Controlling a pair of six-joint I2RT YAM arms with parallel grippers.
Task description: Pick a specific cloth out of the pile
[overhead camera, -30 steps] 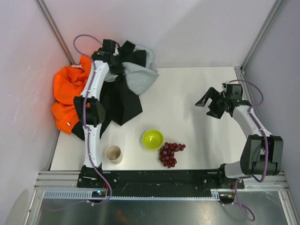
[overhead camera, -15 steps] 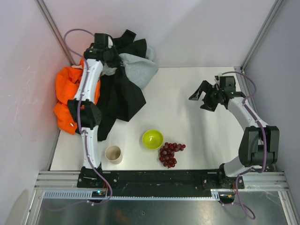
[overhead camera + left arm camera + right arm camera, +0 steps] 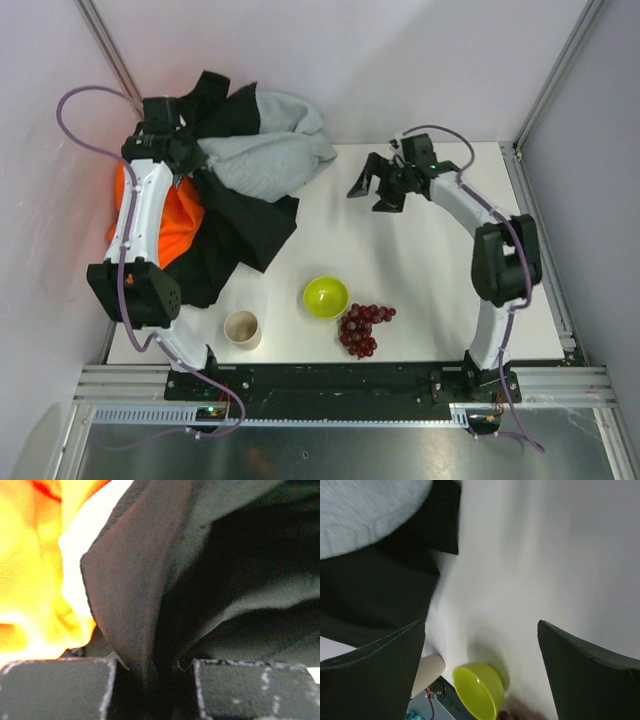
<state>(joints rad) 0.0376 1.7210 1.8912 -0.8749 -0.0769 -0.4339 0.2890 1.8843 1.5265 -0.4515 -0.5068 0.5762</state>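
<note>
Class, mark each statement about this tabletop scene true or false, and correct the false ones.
1. The left gripper is shut on black cloth. True.
2. The grapes lie beside the green bowl. True.
3. The right gripper grips the green bowl. False: it is open and holds nothing.
4. The cup lies inside the green bowl. False: it stands upright on the table.

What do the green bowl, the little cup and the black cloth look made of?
The green bowl looks like smooth, slightly glossy plastic. The cup may be paper: matte beige. The black cloth is thin matte fabric, hanging in soft folds.
</note>
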